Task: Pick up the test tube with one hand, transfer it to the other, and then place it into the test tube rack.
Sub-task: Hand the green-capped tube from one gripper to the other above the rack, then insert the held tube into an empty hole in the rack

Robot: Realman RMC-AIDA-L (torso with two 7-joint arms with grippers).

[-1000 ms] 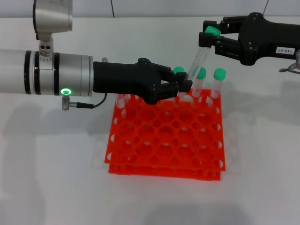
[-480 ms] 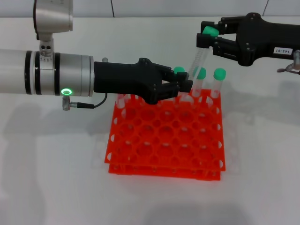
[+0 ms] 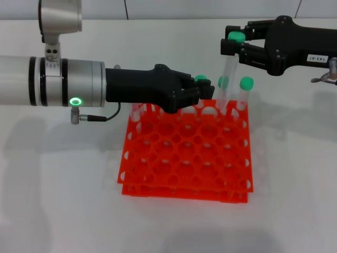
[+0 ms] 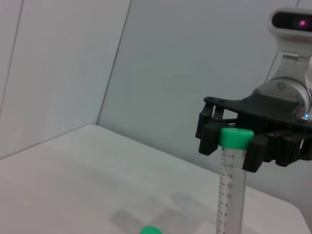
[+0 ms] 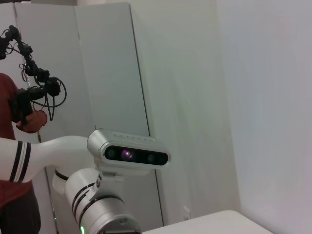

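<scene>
One green-capped test tube hangs upright, gripped at its cap by the right gripper fingers above the test tube rack at 12 o'clock, while the left gripper is still nearly closed beside it.

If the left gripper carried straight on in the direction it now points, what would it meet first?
Most likely the test tube that the right gripper holds by its cap, standing upright just beyond the left gripper over the back of the test tube rack. Depth is uncertain; it might pass in front.
</scene>
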